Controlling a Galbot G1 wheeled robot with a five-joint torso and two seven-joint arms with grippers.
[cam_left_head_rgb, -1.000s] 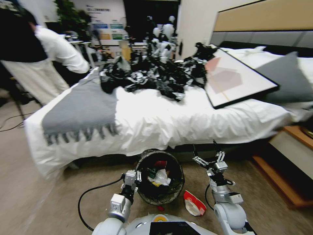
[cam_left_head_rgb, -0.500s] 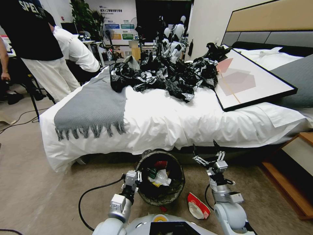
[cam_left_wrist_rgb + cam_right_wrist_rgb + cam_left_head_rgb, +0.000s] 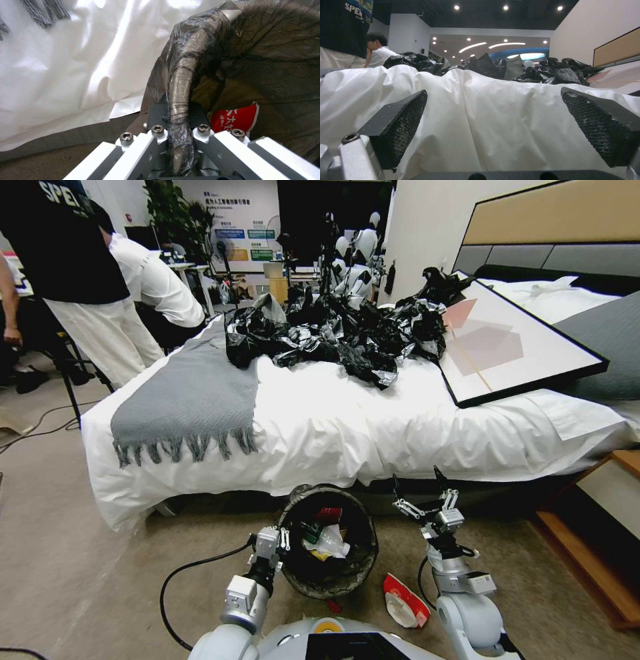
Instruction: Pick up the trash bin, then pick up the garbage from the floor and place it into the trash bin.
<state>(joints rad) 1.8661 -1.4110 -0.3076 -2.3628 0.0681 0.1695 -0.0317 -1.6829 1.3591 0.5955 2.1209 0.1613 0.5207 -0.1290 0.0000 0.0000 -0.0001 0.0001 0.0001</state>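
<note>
Head view shows the trash bin [image 3: 327,542] held up in front of the robot, just before the near edge of the bed [image 3: 373,427], its mouth tipped toward the camera so the black bag liner and the litter already inside can be seen: a red wrapper [image 3: 328,514], a white crumpled piece and a bit of yellow. The left gripper [image 3: 275,545] sits at the bin's left rim, and the left wrist view makes the hold plain: the jaws are pinched tight on the bag-covered rim [image 3: 180,100], with a red wrapper [image 3: 238,118] lying inside just past the fingers. A red-and-white wrapper [image 3: 405,600] lies on the carpet [image 3: 87,573] between the bin and the right arm, close to the robot's base, and a small red scrap [image 3: 331,605] lies just under the bin's near edge. The right gripper [image 3: 420,490] is raised to the right of the bin, pointing toward the bed, its two fingers [image 3: 401,120] spread wide with nothing between them. A heap of black plastic bags [image 3: 333,337] and a framed picture [image 3: 513,347] rest on the bed.
</note>
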